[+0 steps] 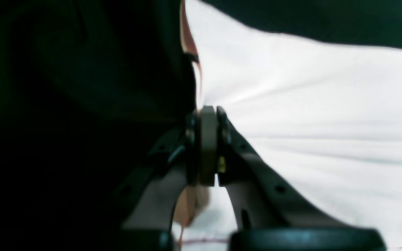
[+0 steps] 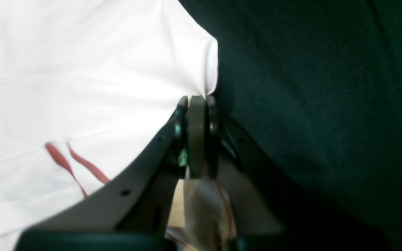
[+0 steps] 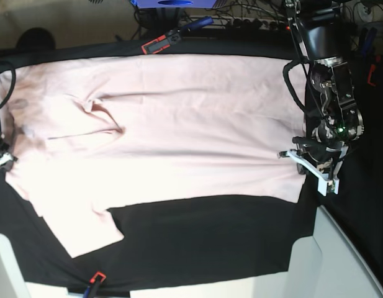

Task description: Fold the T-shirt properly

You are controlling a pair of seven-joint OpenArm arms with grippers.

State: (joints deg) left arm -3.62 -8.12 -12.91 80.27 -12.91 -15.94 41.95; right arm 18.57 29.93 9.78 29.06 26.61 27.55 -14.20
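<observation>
The pale pink T-shirt [image 3: 179, 130] lies spread flat on the black table cloth [image 3: 210, 236], with a sleeve [image 3: 79, 226] reaching toward the near left. My left gripper [image 3: 301, 162] sits at the shirt's right edge; in the left wrist view the left gripper [image 1: 208, 112] is shut, with the T-shirt [image 1: 309, 122] pinched at its tips. At the far left edge of the base view is my right gripper [image 3: 3, 160], by the shirt's left end. In the right wrist view the right gripper [image 2: 197, 101] is shut on a corner of the T-shirt [image 2: 82, 80].
Red-and-black clamps hold the cloth at the back [image 3: 157, 43] and at the front [image 3: 95, 278]. A white table edge [image 3: 343, 261] shows at the near right. Cables and a blue item [image 3: 175, 3] lie beyond the back edge.
</observation>
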